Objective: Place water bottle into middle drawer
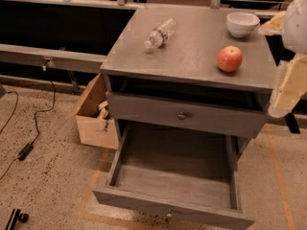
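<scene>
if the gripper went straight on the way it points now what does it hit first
The gripper hangs at the cabinet's right edge, pointing down. Likely the floor beside the open middle drawer first, though depth is unclear; it might clip that drawer's right wall.

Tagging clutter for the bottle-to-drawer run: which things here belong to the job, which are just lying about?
Job: water bottle, lying on cabinet top; middle drawer, pulled open; gripper, off the cabinet's right side.
Lying about: white bowl; red apple; cardboard box; floor cable.
</scene>
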Available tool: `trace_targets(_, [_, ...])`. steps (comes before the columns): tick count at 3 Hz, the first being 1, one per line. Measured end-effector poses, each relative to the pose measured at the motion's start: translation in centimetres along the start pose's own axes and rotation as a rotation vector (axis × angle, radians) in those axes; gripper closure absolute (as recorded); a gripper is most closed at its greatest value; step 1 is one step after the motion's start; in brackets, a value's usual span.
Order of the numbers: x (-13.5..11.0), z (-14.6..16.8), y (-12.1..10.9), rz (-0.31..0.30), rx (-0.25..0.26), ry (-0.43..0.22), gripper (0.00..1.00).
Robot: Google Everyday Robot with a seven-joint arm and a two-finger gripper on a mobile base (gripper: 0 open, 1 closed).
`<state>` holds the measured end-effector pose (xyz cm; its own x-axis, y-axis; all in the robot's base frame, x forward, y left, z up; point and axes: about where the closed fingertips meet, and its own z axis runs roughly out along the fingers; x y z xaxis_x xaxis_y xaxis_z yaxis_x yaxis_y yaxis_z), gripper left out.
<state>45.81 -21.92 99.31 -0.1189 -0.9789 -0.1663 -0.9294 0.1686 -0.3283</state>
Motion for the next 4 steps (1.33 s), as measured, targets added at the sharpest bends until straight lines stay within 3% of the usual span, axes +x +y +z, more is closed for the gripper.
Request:
trace_targets(1, [-1.4,-1.0,-6.2,-0.235,0.079,0.055,0.0])
trace_targets(2, [-3.0,-0.1,-12.0,-0.436,0.07,0.139,0.0])
trace_targets(3, [-5.8,-1.7,-14.3,-0.542,0.136,0.118,0.0])
trace_targets(4, [-5.9,-0.5,-14.7,-0.555,0.145,0.102,0.0])
